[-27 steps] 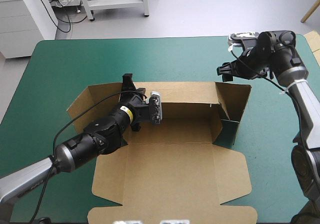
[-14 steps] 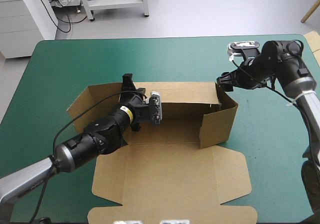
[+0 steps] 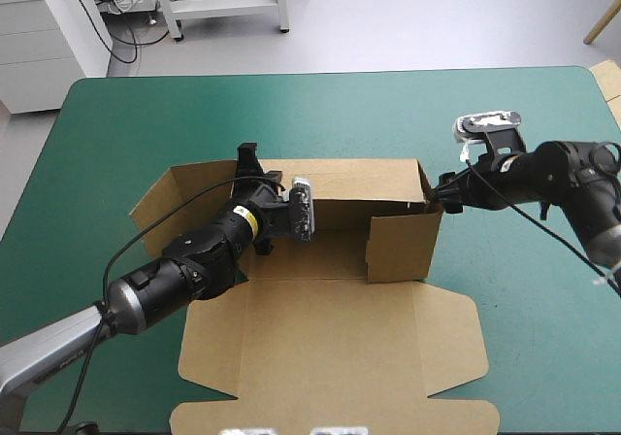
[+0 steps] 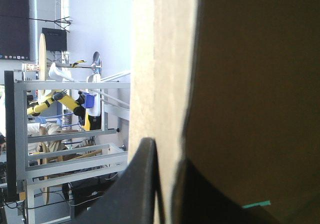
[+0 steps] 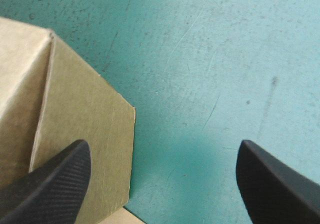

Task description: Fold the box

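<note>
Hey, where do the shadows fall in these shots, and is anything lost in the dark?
High view: even light, soft shade inside the box by its raised walls. Left wrist view: its wall pinched in the left gripper is half lit, half deep shadow. Right wrist view: a dim patch on the teal-green cover between the fingers of the open right gripper.

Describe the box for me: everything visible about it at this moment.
The box is a cut sheet of brown board, mid-table on the teal-green cover. Its far wall stands raised, clamped at the top edge by the left gripper. The right end flap stands upright, turned inward; the open right gripper sits at that corner. The near panel lies flat.
</note>
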Available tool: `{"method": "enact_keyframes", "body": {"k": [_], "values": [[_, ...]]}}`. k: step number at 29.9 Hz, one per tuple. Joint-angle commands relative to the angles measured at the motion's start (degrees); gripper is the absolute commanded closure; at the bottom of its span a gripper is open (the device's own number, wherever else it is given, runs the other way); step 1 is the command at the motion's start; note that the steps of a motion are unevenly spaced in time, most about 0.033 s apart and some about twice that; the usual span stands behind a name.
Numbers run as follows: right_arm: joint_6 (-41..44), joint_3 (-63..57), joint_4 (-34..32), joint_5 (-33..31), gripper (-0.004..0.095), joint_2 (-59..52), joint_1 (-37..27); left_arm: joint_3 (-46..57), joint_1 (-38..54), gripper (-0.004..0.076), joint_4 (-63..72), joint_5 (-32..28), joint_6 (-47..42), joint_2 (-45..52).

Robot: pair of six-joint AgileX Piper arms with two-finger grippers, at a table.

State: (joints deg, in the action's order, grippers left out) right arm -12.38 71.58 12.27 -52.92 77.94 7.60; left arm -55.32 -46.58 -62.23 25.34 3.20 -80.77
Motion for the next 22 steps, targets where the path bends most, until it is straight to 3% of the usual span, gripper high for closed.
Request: {"method": "enact_keyframes", "body": {"k": [1, 12, 22], "values": [[-3.5, -3.5, 3.5, 5.8, 0.0172, -5.6, -0.4, 0.8, -0.4, 0.0731, 6.2, 4.0, -1.2, -0.6], [-12.9, -10.2, 10.6, 7.6, 0.0172, -9.2, -0.4, 0.8, -0.4, 0.0731, 6.0, 3.9, -1.2, -0.6], [-16.5, -10.3, 12.7, 1.8, 0.0172, -9.2, -0.3, 0.6, -0.4, 0.0731, 5.8, 3.9, -1.1, -0.6]]}}
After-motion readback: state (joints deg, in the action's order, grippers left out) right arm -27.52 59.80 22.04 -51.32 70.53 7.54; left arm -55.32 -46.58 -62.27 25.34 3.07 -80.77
